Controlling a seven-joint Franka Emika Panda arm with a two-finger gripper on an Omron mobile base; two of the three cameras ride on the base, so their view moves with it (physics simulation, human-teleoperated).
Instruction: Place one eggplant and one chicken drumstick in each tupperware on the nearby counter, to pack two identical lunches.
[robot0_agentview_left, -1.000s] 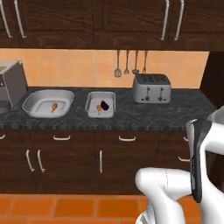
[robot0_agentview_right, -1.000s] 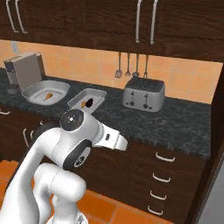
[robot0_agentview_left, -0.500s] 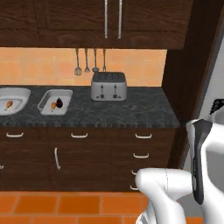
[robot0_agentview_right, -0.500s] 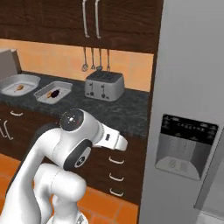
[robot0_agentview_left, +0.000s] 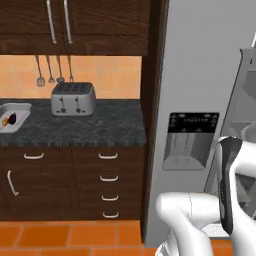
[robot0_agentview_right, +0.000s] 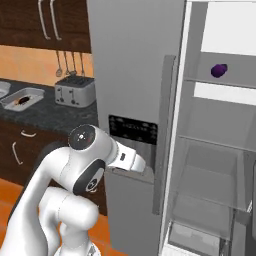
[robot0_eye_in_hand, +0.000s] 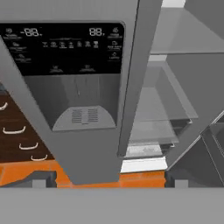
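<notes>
The empty hand (robot0_eye_in_hand: 105, 183), wide open, faces the fridge (robot0_agentview_right: 135, 75), while the eggplant (robot0_agentview_right: 218, 70) is in the tray on the counter.

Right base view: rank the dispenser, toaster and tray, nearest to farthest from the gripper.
1. Dispenser, on the fridge door directly ahead.
2. Toaster, on the counter to the left.
3. Tray, farther left along it.

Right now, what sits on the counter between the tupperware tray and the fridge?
In the left base view, the silver toaster stands between the tupperware tray and the fridge.
</notes>
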